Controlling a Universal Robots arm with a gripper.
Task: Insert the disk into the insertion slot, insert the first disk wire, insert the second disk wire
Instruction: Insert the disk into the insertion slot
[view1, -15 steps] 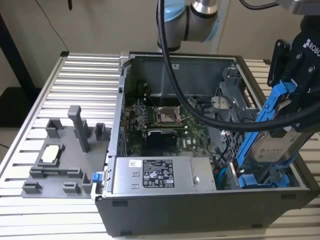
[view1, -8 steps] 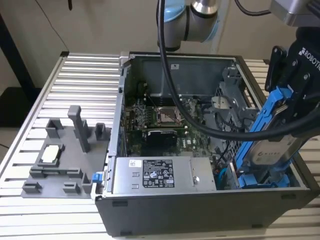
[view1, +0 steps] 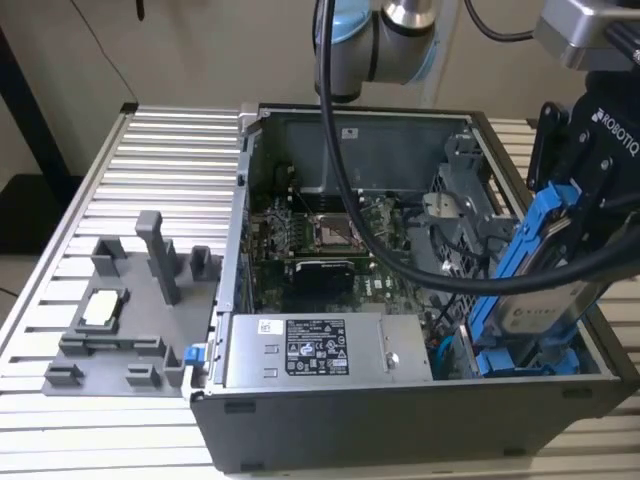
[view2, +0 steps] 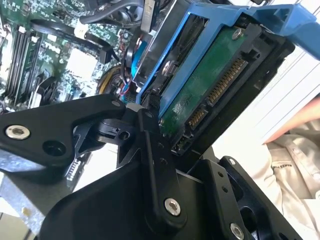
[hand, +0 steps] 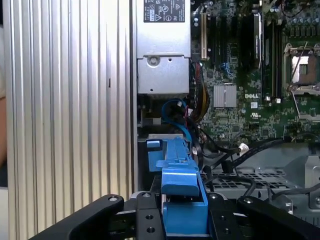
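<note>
Exterior view: black computer case (view1: 400, 415) lies open on the ribbed table (view1: 150, 150). Grey parts tray (view1: 130, 330) sits at 9 o'clock of the case, just beside its wall.

Gripper (view1: 575, 215) hangs over the case's 3 o'clock edge, fingers (hand: 147, 220) clamped on the blue carrier frame of the disk (view1: 530, 318).

Disk is tilted. Its upper end sits between the fingers and its lower end is down inside the case corner at 4 o'clock. Label side faces the exterior camera.

Other blue-framed drive (view1: 530, 362) lies flat at that corner, touching or just under the disk's lower end; cannot tell which.

Silver power supply (view1: 310, 350) runs along the 6 o'clock wall, with the motherboard (view1: 320, 240) at centre.

Second wrist view: the disk (view2: 210, 90) shows its green circuit-board face and connector pins.

First wrist view: blue frame of the disk (hand: 180, 170) stands edge-on between the two black fingers, with the power supply (hand: 162, 50) beyond.
</note>
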